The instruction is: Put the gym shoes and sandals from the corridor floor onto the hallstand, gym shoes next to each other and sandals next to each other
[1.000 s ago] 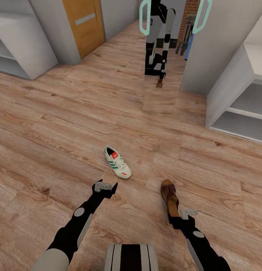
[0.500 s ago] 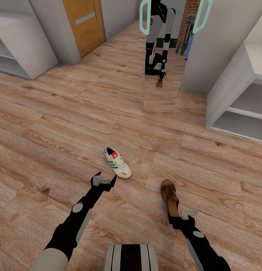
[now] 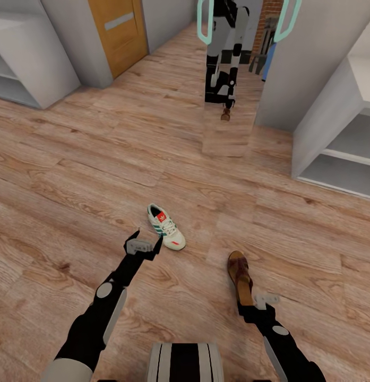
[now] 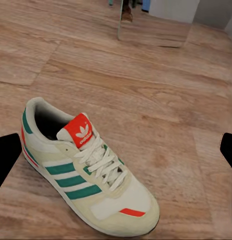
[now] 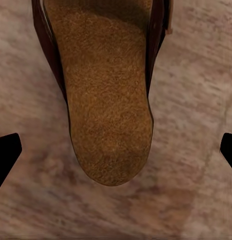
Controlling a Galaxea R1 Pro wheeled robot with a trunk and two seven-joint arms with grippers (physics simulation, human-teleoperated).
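Gym shoe (image 3: 166, 227): upright on the corridor floor (image 3: 73, 175), just ahead of the left gripper (image 3: 144, 240); not touched.
Gym shoe axis: in head view, long axis diagonal, heel toward far left, toe toward near right.
Left wrist view: shows laces, green stripes, red tongue tab of the gym shoe (image 4: 86, 172), detail smaller in head view; dark fingertips (image 4: 6, 160) at both frame edges.
Left jaws: spread wide, shoe lying between and beyond the tips.
Sandal (image 3: 240, 277): flat on floor, right gripper (image 3: 261, 301) at its near end.
Sandal axis: runs nearly straight away from the robot; which end is the toe cannot be told.
Right wrist view: shows the sandal (image 5: 103, 95) footbed close, rounded end between fingertips; contact not discernible.
Right jaws: wide, gripping nothing.
Shelf unit (image 3: 333, 138): pale, at right in head view, well apart from both shoes.
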